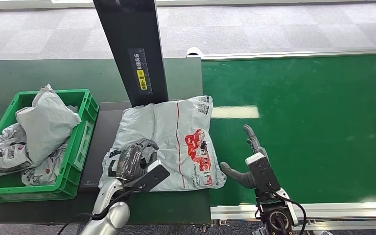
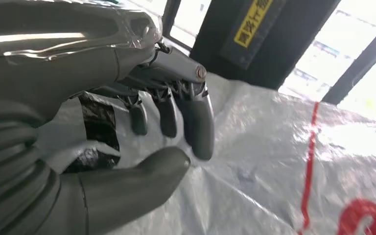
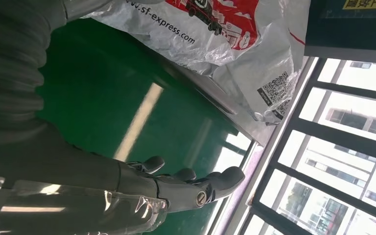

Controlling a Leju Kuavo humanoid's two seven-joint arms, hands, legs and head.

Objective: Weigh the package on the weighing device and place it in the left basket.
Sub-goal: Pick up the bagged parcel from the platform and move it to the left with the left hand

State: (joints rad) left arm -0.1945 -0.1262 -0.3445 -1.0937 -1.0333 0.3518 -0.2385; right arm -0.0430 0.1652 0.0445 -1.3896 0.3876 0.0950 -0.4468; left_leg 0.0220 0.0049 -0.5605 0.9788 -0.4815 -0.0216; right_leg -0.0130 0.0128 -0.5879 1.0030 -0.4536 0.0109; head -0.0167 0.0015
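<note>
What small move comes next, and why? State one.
Probably close the left hand on the grey package: its fingers curl over the near-left corner, the package lies on the weighing platform, and the green basket sits just left. The right hand is open.

I see a green conveyor belt [image 1: 303, 127], grey carpet [image 1: 274, 27] beyond it, windows [image 3: 342, 161] behind.

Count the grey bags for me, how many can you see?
About 4: one package lies on the weighing device under the left hand; roughly three crumpled bags fill the green basket, maybe hiding more.
</note>
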